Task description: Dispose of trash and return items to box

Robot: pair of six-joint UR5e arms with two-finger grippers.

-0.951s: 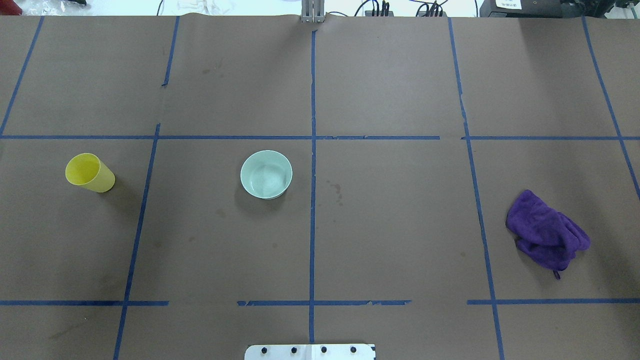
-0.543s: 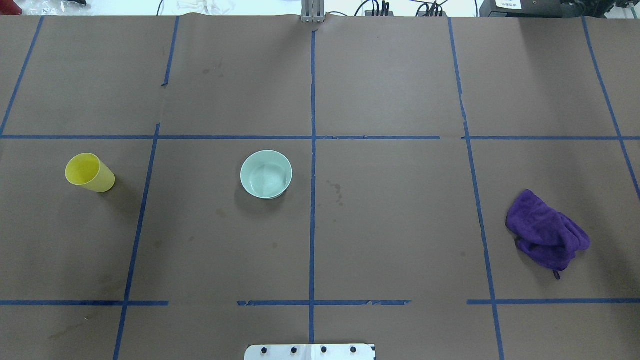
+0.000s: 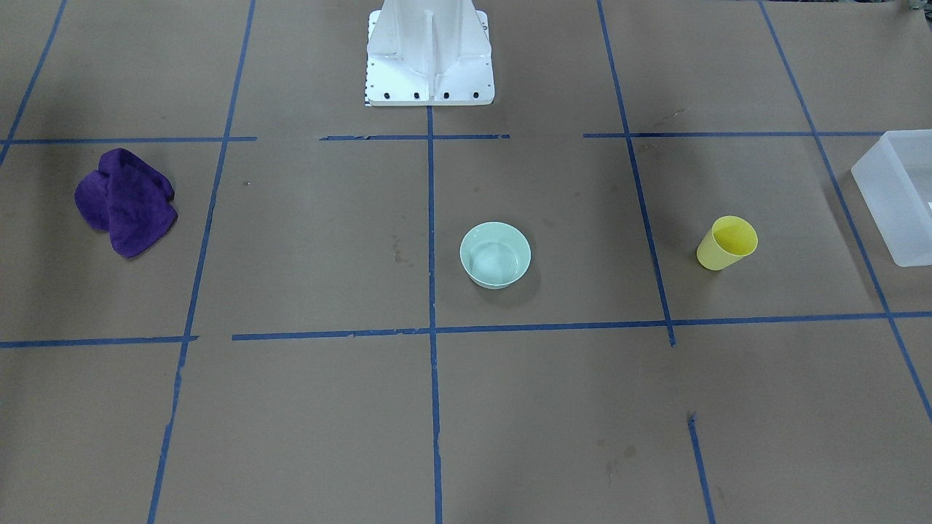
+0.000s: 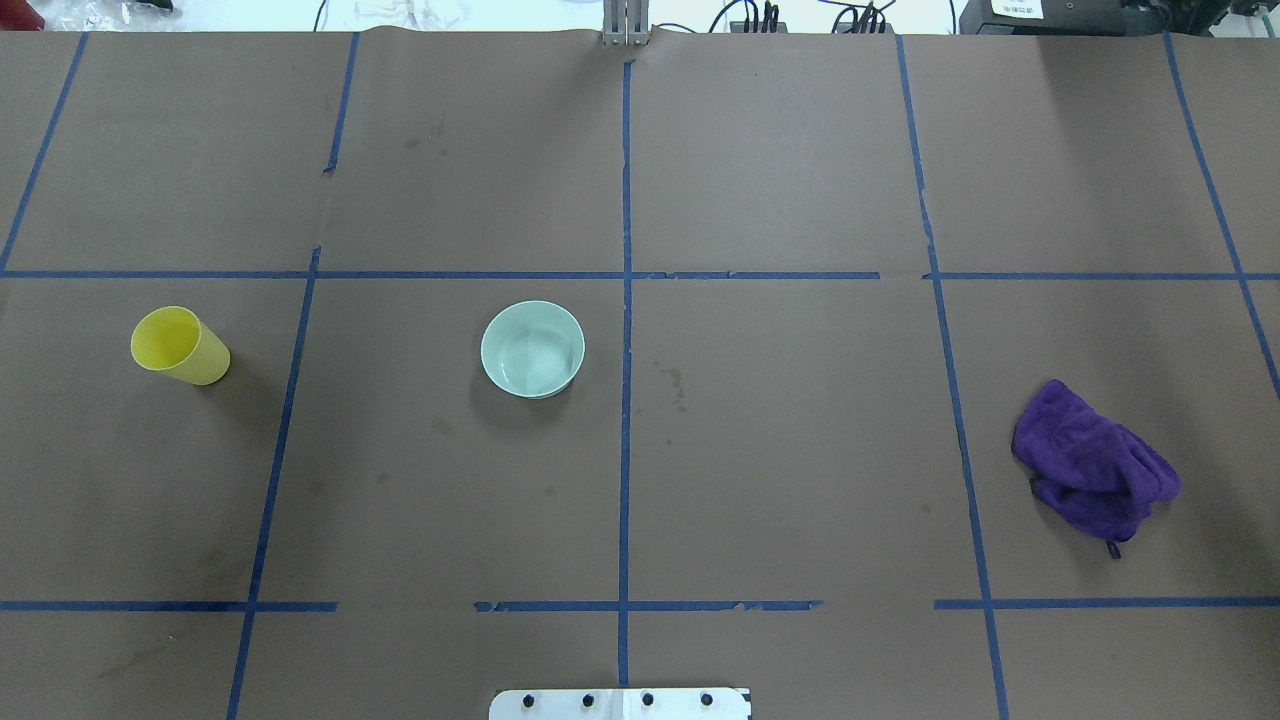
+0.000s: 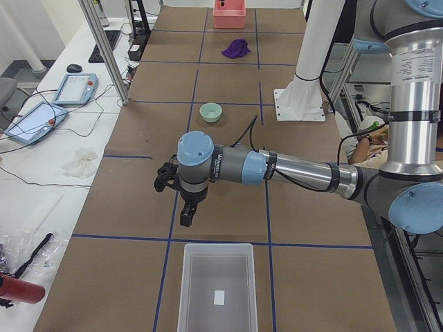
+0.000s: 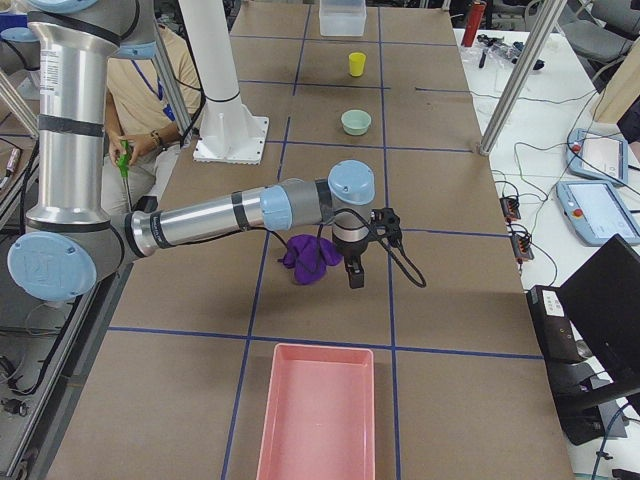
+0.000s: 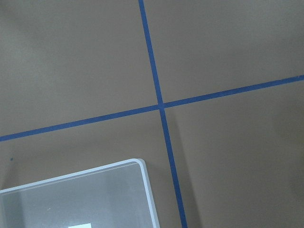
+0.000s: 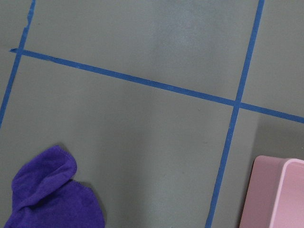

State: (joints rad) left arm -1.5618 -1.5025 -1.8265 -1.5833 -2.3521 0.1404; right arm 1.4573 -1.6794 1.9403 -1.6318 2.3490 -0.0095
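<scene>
Left arm as I saw it stretched level over the table, left gripper (image 5: 187,213) pointing down near the box (image 5: 208,277) (open or closed, I could not tell), right gripper (image 6: 352,272) likewise near the purple cloth (image 6: 308,258), yellow cup (image 4: 180,345) upright, outside the box.

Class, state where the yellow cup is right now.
Overhead view: the yellow cup stands upright on the robot's left side, left of the pale green bowl; the frosted box lies farther left.
</scene>
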